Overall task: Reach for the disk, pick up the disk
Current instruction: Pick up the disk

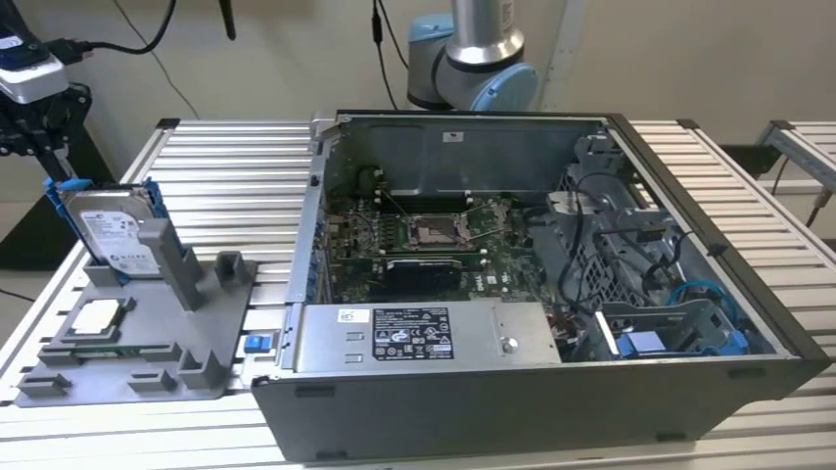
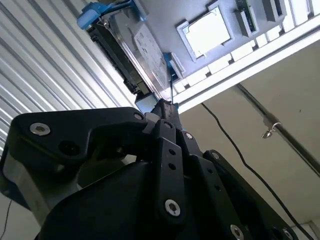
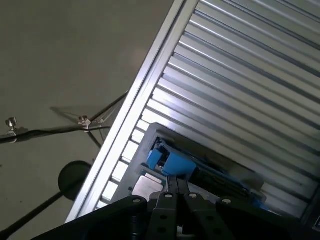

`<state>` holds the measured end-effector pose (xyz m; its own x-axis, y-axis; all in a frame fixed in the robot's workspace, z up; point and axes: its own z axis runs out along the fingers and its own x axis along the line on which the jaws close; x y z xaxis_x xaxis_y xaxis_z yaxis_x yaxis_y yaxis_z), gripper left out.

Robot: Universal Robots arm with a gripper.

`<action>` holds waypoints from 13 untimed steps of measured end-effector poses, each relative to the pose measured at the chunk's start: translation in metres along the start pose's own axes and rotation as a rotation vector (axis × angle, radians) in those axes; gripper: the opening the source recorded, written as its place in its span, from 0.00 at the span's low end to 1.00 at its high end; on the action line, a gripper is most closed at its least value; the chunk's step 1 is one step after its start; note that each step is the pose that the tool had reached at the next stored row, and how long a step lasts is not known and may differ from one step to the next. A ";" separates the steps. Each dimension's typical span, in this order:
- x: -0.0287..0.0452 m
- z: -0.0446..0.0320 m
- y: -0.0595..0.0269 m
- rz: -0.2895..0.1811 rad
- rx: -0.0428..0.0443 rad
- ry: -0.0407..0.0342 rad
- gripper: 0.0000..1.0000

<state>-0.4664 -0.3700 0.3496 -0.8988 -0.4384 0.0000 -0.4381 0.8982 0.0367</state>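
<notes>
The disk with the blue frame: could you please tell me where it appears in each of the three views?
Exterior view: the disk stands upright in a grey holder at the exterior view's left.
Second wrist view: the disk sits just beyond the pincer, label showing.
First wrist view: the disk, blue frame foremost, sits just beyond the pincer.
Shared landmark: the slatted metal table.

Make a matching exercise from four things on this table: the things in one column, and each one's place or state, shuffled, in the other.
Things:
1. disk
2. chip
3. computer case
4. blue clip

Place or state:
A. lying flat on the grey holder
B. open, its inside showing
C. standing on edge in the grey holder
D. next to the computer case's corner

Pairs: 1-C, 2-A, 3-B, 4-D
</notes>
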 end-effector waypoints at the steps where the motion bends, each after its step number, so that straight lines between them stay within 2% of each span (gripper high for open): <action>1: 0.0000 0.0000 0.0000 0.000 0.0000 0.0000 0.00; 8: 0.0000 0.0000 0.0000 -0.002 0.0000 0.0001 0.00; 13: 0.0000 0.0000 0.0000 -0.035 0.0000 0.0013 0.00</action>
<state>-0.4664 -0.3700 0.3496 -0.8831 -0.4693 0.0001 -0.4690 0.8825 0.0367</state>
